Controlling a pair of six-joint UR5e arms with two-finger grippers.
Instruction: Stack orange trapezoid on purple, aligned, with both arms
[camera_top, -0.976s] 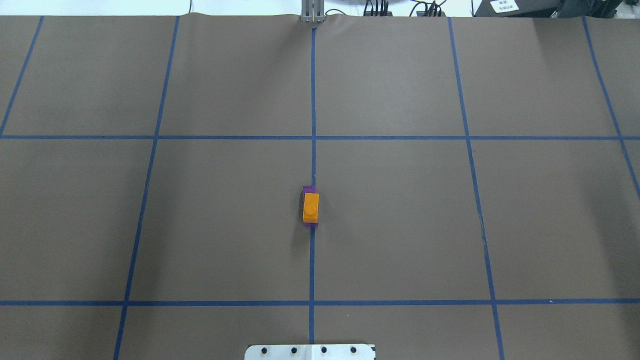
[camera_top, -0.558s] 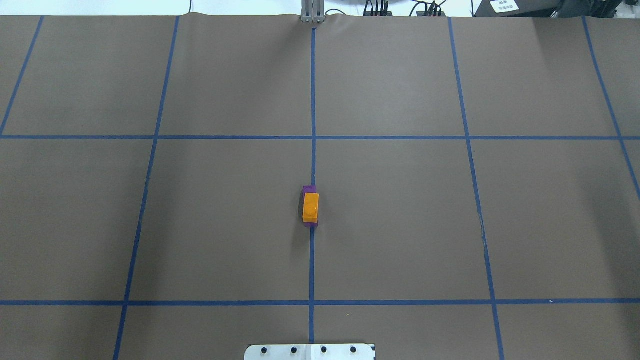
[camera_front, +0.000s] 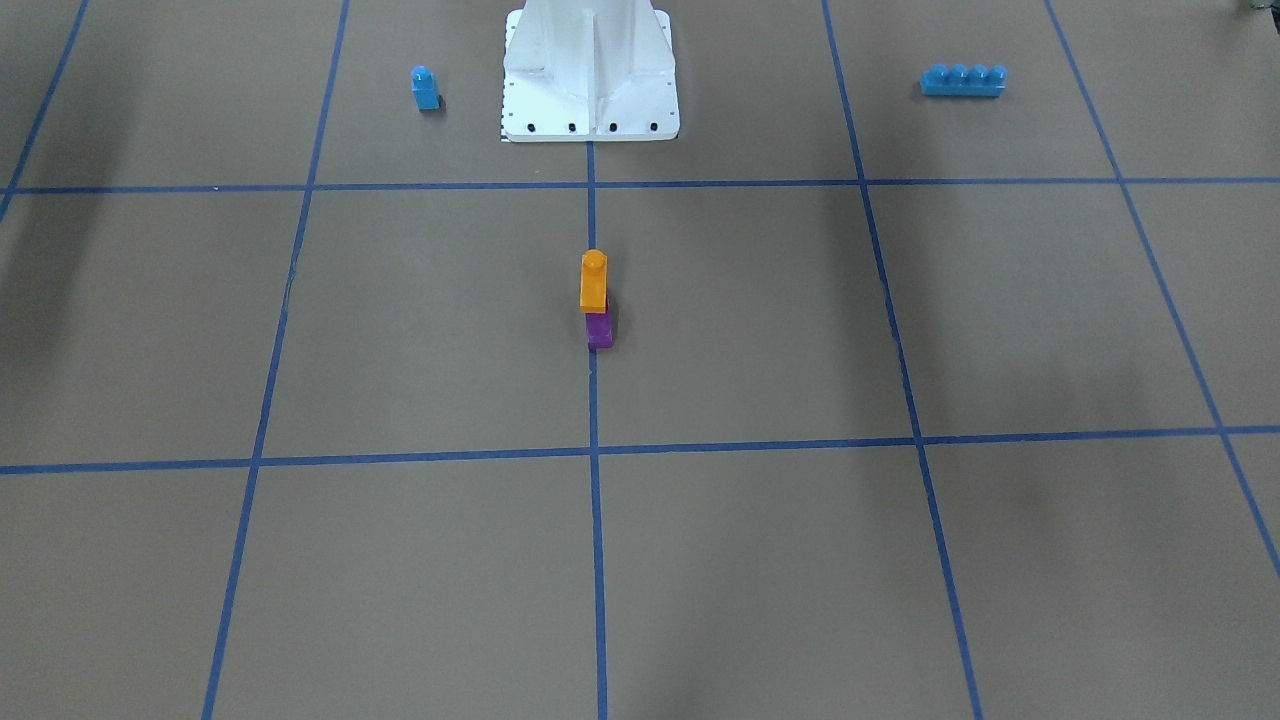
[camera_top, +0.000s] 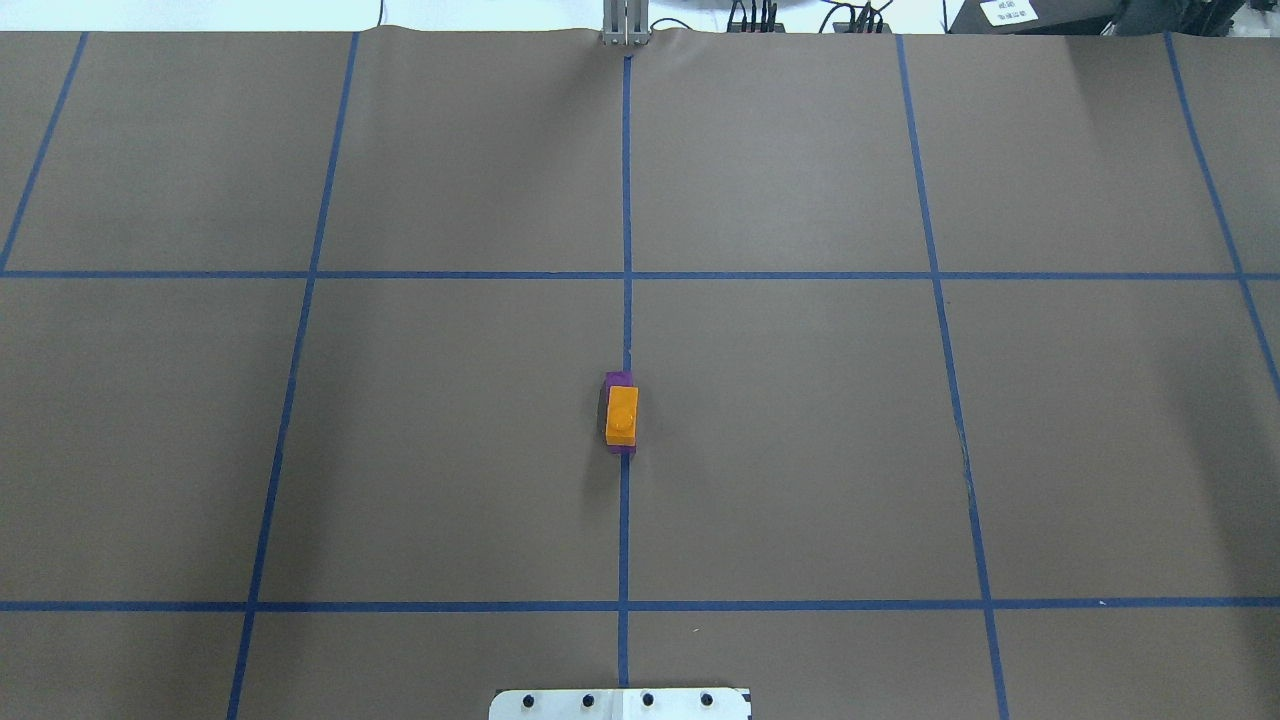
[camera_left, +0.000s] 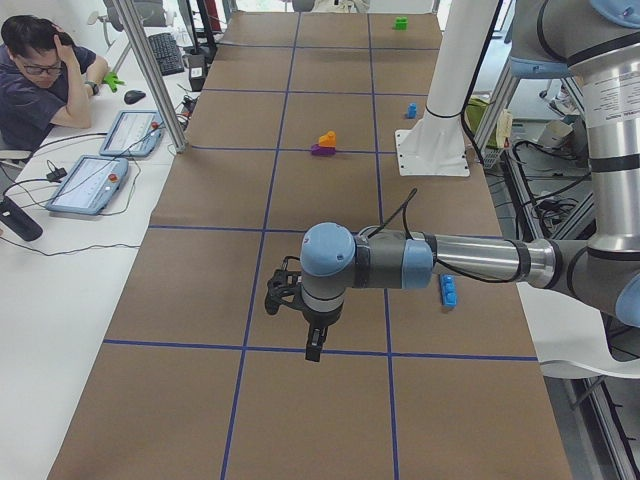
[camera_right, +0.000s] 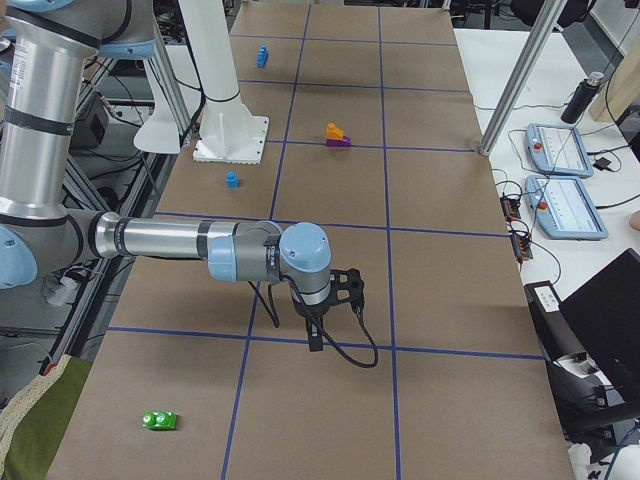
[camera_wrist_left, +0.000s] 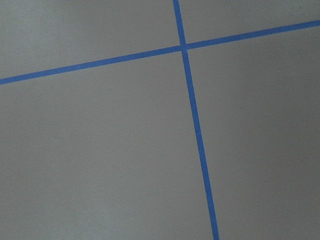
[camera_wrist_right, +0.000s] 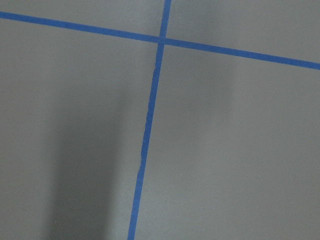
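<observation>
Blocks stacked: orange block (camera_top: 621, 416) sits on purple block (camera_top: 620, 378), upright on the centre blue tape line (camera_top: 626, 200) mid-table, purple edges showing at both ends. Nothing touches the stack. Left gripper (camera_left: 281, 297) and right gripper (camera_right: 349, 285) hang over the table, well apart from it; cannot tell whether their fingers are spread or closed. Small blue block (camera_front: 425, 88) and long blue brick (camera_front: 962, 80) lie beside the white base (camera_front: 590, 90).

Overhead and front cameras are facing oppositely, sharing the orange trapezoid (camera_top: 621, 415); wrist cameras are viewing tape (camera_wrist_left: 195, 115) closely.
</observation>
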